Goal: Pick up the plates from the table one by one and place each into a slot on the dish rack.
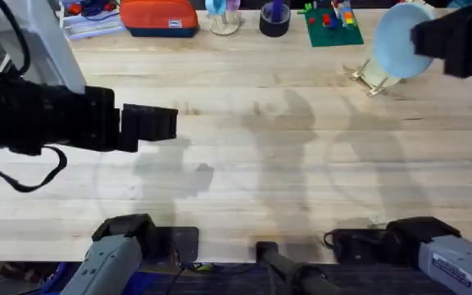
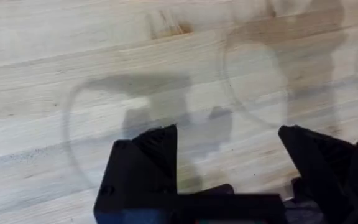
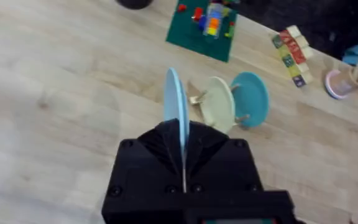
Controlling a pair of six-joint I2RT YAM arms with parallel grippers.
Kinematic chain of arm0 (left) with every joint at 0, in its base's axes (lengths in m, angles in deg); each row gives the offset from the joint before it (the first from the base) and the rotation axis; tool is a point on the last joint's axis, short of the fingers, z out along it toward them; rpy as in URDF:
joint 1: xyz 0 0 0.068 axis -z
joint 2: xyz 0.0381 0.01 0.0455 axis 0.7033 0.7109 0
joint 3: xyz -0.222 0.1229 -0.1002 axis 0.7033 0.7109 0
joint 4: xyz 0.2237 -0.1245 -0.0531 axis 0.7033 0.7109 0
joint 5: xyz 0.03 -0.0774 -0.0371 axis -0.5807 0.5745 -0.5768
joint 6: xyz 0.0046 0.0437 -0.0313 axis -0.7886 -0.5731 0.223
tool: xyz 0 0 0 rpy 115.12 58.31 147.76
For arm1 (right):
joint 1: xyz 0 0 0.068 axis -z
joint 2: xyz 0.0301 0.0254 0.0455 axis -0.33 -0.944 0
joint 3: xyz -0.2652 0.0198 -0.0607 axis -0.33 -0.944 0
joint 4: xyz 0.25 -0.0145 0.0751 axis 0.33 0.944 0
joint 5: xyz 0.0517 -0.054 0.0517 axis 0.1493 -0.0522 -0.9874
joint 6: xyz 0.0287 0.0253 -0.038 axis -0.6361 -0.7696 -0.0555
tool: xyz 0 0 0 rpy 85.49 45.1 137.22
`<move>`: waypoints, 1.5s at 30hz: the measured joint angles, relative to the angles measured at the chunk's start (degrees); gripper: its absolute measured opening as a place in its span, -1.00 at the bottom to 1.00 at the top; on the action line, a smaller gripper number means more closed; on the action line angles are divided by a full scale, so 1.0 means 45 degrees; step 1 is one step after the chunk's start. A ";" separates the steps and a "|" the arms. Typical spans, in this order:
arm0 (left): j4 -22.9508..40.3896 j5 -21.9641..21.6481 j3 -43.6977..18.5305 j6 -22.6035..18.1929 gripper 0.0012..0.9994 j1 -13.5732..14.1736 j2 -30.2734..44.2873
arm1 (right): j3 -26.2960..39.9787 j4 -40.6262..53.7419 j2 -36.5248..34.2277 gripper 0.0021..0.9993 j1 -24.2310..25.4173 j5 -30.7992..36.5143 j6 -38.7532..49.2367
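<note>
The right gripper [image 3: 182,155] is pinching a smooth round pale blue plastic plate [image 3: 174,102] edge-on above the small light-wood pegged rack [image 1: 369,77], far right, where cream [image 3: 219,104] and teal [image 3: 252,99] plates are standing; the left gripper [image 2: 229,155] is hanging wide open, empty, over the pale planked surface [image 1: 244,156].

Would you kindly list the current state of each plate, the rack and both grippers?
Pale blue plate: on edge, gripped, above the rack, not yet slotted.
Cream plate: standing upright in the dish rack.
Teal plate: standing upright in the dish rack.
Dish rack: holds two plates.
Right gripper: jaws shut on the pale blue plate.
Left gripper: jaws open, empty, over the table.
</note>
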 joint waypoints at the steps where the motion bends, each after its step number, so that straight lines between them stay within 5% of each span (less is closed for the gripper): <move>1: 0.0000 0.0000 0.0000 0.0000 0.99 0.0000 0.0000 | 0.0000 -0.0092 -0.0004 -0.95 0.0454 -0.0290 0.0035; 13: 0.0000 0.0000 0.0000 0.0000 0.99 0.0000 0.0000 | 0.0029 -0.1582 -0.1188 -0.95 0.3641 -0.2459 0.0739; 30: 0.0000 0.0000 0.0000 0.0000 0.99 0.0000 0.0000 | 0.1410 -0.2708 -0.3114 -0.95 0.4905 -0.3426 0.2901; 45: 0.0000 0.0000 0.0000 0.0000 0.99 0.0000 0.0000 | 0.3154 -0.2724 -0.5524 -0.95 0.6360 -0.6377 0.3786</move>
